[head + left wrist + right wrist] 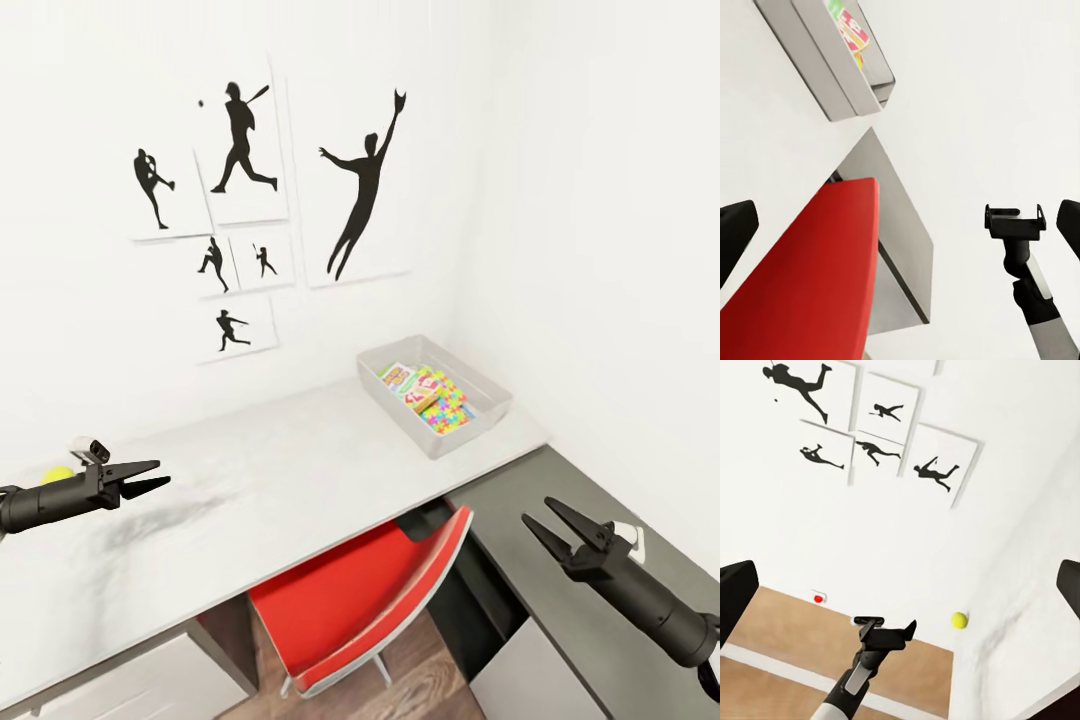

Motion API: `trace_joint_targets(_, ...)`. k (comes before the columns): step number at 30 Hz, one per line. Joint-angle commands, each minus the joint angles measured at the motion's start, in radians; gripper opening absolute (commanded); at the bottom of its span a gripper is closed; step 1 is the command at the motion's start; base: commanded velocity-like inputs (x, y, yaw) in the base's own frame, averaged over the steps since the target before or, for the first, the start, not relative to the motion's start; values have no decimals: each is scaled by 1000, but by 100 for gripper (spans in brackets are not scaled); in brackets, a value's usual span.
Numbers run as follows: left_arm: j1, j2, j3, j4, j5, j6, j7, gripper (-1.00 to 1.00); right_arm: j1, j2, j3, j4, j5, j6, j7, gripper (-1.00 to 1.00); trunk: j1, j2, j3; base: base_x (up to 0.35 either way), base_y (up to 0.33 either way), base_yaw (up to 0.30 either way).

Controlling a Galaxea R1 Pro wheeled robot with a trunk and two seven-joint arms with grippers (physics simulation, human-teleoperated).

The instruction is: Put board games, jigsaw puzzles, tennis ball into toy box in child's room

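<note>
Desk (300,470) carries one tennis ball (56,474), one toy box (470,425); both grippers spread, empty.

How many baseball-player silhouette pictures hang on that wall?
6. Pitcher far left, batter beside it, tall leaping catcher rightmost, two small ones below the batter, one lowest. None looks hidden.

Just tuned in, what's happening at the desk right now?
Both arms hover over the table with nothing held: the left end effector and the right end effector are open. The toy box at the table's far right end already holds a game box and a jigsaw puzzle. The tennis ball sits out on the table just behind the left arm.
</note>
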Motion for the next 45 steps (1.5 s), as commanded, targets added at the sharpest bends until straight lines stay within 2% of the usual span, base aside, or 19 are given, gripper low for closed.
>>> trace_joint_targets(1, -1, 1, -1, 0, 0, 11, -4, 100, -1, 0, -1, 0, 2, 4, 4, 100, 1, -2, 0, 53, 0, 68)
trace_joint_targets(13, -1, 0, -1, 0, 0, 11, -4, 100, -1, 0, -1, 0, 2, 4, 4, 100, 1, -2, 19, 10, 8, 68)
trace_joint_targets(23, -1, 0, -1, 0, 0, 11, -4, 100, -1, 0, -1, 0, 2, 4, 4, 100, 1, -2, 36, 0, 140, 68)
trace_joint_targets(45, -1, 0, -1, 0, 0, 11, -4, 100, -1, 0, 6, 1, 9, 3, 2, 100, 1, -2, 72, 0, 6, 68)
